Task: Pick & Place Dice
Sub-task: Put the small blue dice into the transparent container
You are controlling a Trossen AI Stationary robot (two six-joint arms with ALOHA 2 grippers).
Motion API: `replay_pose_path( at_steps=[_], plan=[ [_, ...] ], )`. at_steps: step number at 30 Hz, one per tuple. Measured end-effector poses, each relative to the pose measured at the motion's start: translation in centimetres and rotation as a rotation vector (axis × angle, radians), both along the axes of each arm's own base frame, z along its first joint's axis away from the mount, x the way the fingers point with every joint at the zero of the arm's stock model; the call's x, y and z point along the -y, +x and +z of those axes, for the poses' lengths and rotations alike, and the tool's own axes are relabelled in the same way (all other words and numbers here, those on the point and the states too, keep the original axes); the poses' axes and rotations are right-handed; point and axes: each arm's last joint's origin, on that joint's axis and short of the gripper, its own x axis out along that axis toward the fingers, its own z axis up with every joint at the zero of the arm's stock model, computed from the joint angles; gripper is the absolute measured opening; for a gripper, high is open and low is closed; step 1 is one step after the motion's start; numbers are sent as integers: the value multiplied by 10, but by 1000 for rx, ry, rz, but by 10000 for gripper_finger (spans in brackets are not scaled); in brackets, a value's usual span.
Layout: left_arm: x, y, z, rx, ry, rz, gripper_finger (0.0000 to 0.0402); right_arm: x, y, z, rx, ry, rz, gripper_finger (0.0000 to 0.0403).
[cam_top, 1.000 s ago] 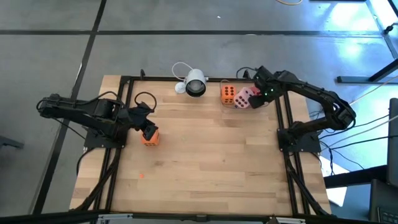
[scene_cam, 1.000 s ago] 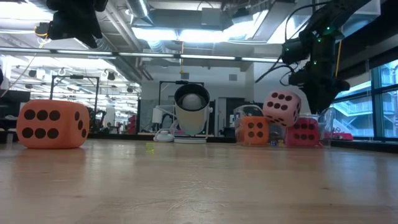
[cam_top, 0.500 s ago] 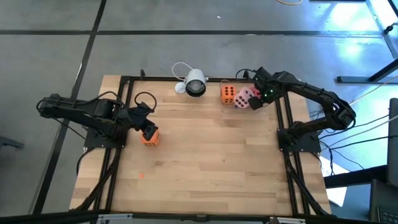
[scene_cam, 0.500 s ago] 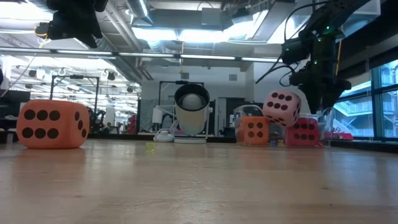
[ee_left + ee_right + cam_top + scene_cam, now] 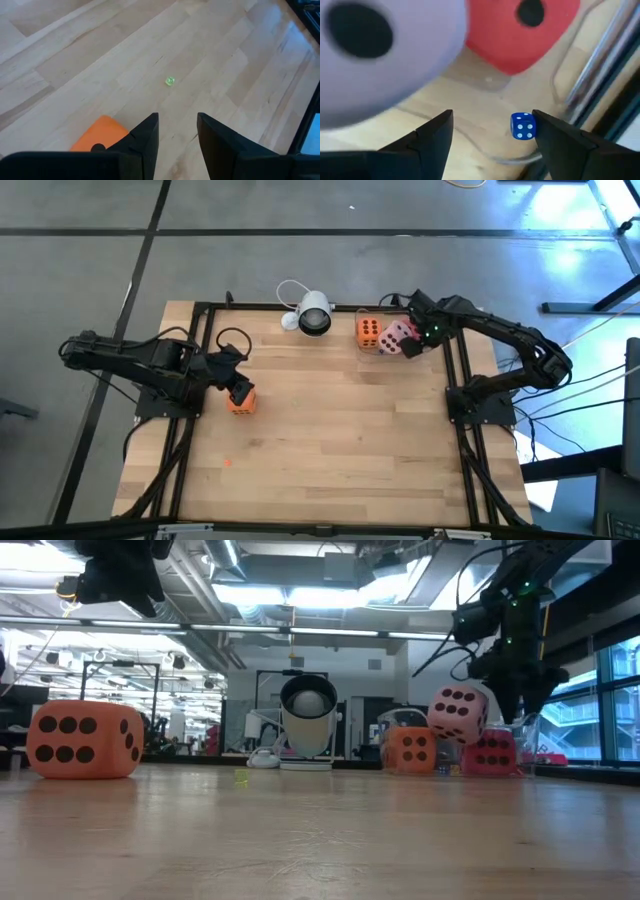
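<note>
We are hovering our right gripper (image 5: 490, 137), fingers spread and holding nothing, over the far-right dice cluster, where the pink die (image 5: 457, 710) is perching tilted on the red die (image 5: 489, 752) beside an orange die (image 5: 411, 750). A clumsy descent risks toppling the pink die off the table (image 5: 340, 440) edge, or scattering the small blue die (image 5: 522, 125) beneath. Our left gripper (image 5: 175, 135), open too, is waiting above the lone orange die (image 5: 240, 400) at the left.
</note>
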Motion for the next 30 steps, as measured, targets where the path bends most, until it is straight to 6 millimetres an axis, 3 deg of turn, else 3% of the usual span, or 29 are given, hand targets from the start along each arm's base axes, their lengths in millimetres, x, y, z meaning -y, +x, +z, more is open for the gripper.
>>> replay_pose_path(
  at_steps=[2,5,7,10,12,15,17,20,23,26,28,30],
  plan=[
    [0,0,0,0,0,0,129,0,4,0,71,34,52,267],
    [0,0,0,0,0,0,129,0,1,0,0,-17,0,266],
    [0,0,0,0,0,0,129,1,6,1,88,15,57,264],
    [0,0,0,0,0,0,129,0,2,1,-8,-27,-3,258],
    [0,0,0,0,0,-1,129,1,7,0,105,24,47,254],
    [0,0,0,0,1,0,129,1,4,1,34,-11,-13,247],
    [0,0,0,0,2,0,129,1,9,1,117,17,42,242],
    [0,0,0,0,1,0,129,1,4,3,-1,-53,-7,234],
    [0,0,0,1,-2,2,129,2,11,4,125,-1,121,229],
    [0,0,0,1,-3,4,129,2,7,5,35,-42,91,226],
    [0,0,0,1,-7,5,129,1,9,5,82,-3,194,226],
    [0,0,0,2,-6,6,129,1,5,5,3,-37,183,226]
  ],
)
